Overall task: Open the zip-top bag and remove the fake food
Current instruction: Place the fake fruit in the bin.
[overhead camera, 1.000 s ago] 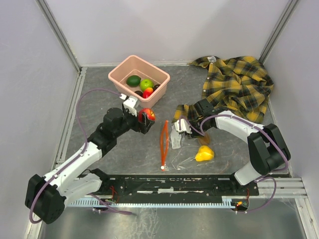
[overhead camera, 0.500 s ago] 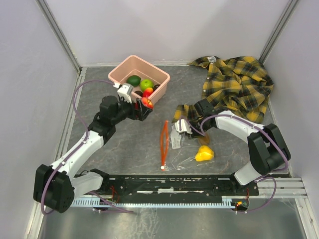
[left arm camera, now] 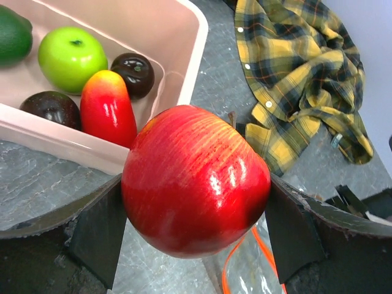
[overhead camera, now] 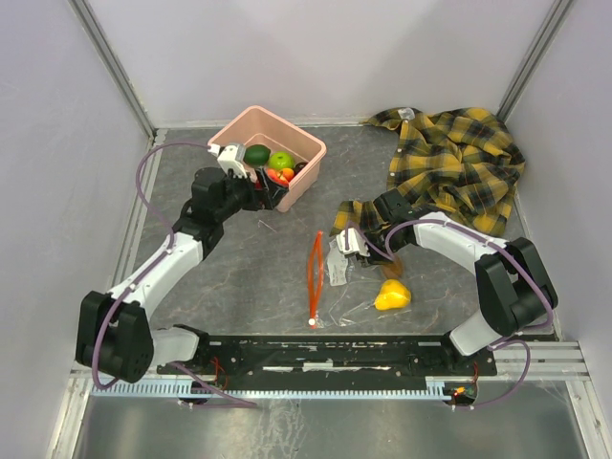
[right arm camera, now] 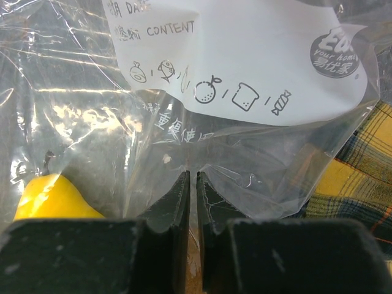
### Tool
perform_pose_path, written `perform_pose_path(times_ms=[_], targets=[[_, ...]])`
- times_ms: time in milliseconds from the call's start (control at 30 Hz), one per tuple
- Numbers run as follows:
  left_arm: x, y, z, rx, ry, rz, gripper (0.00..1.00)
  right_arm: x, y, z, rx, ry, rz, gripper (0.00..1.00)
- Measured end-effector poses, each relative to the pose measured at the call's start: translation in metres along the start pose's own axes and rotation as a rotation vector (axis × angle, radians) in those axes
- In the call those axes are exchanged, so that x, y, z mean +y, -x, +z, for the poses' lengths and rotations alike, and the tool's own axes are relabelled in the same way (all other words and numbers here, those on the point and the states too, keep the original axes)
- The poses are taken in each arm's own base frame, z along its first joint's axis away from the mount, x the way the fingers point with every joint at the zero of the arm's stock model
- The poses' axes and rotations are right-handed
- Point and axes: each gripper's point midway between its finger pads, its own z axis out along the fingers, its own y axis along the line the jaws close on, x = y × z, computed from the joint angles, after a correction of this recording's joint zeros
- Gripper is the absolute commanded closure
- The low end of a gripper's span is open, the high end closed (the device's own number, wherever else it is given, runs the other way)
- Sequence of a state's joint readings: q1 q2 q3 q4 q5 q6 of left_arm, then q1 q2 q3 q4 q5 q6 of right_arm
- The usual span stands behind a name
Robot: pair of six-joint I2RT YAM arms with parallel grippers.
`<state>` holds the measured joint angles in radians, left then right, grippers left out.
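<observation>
Fake apple (left arm camera: 196, 180) between left fingers (left arm camera: 92, 229), near tub (left arm camera: 162, 27)

Our left claw (overhead camera: 272, 194) holds the apple (left arm camera: 196, 180) at the near wall of the tub (left arm camera: 159, 27), which sits just beyond it with more fruit (left arm camera: 70, 55) inside. Our right claw (overhead camera: 349, 241) pinches the bag (right arm camera: 79, 122); the pear (overhead camera: 392, 295) lies in the bag, nearer than this claw, the shirt (overhead camera: 459, 153) beyond it
</observation>
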<state>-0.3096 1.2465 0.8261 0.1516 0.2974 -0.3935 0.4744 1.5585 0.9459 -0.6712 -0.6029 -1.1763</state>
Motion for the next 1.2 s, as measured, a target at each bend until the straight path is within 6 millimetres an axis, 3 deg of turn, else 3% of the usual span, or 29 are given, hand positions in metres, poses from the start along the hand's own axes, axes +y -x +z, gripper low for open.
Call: perform_pose_path(times_ms=[500, 900, 1200], targets=[[0.022, 0.028, 0.024, -0.034, 0.145, -0.051, 0.55, 0.000, -0.001, -0.001, -0.003, 0.001, 0.003, 0.84], [0.036, 0.033, 0.044, -0.003, 0.215, -0.081, 0.49, 0.000, 0.000, -0.001, -0.006, 0.001, 0.000, 0.84], [0.046, 0.025, 0.053, 0.019, 0.251, -0.104, 0.46, -0.001, -0.001, -0.001, -0.008, -0.001, 0.004, 0.84]])
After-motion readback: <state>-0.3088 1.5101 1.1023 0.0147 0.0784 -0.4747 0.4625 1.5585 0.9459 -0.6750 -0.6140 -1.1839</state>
